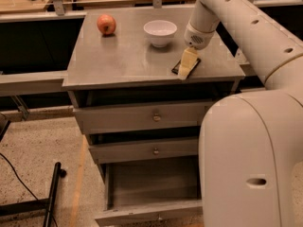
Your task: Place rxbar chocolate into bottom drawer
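Observation:
The rxbar chocolate (176,69) lies flat on the grey cabinet top (123,60), near its front right edge. Only its black left and right edges show, because my gripper (187,66) sits right over it, pointing down and to the front, at or just above the bar. The bottom drawer (151,183) is pulled open below the two shut upper drawers, and its tray shows nothing inside.
A white bowl (160,32) and a red apple (106,24) stand at the back of the cabinet top. My arm (246,37) and my white body (251,160) fill the right side. A black stand leg (51,197) lies on the floor at the left.

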Robot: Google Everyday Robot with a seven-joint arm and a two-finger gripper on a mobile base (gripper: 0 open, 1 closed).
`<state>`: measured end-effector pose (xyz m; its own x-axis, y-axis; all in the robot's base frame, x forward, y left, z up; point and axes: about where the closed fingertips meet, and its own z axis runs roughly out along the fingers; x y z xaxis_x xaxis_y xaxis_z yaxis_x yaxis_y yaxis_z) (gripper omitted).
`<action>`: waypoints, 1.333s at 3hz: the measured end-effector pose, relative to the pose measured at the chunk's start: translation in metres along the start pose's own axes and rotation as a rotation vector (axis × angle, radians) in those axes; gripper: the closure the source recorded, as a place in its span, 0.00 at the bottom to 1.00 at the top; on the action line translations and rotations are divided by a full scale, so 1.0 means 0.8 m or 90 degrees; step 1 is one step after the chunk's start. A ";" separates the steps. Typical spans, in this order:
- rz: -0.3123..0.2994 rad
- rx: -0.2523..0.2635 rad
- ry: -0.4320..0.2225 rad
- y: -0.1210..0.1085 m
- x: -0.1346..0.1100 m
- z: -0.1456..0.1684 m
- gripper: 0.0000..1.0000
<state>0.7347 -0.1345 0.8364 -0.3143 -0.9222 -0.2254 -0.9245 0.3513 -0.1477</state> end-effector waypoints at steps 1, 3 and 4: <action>0.003 -0.011 0.000 -0.001 -0.002 0.008 0.41; 0.006 -0.017 -0.004 -0.002 -0.003 0.007 0.88; 0.006 -0.017 -0.004 -0.002 -0.003 0.006 1.00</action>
<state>0.7378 -0.1317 0.8322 -0.3217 -0.9180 -0.2321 -0.9270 0.3553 -0.1204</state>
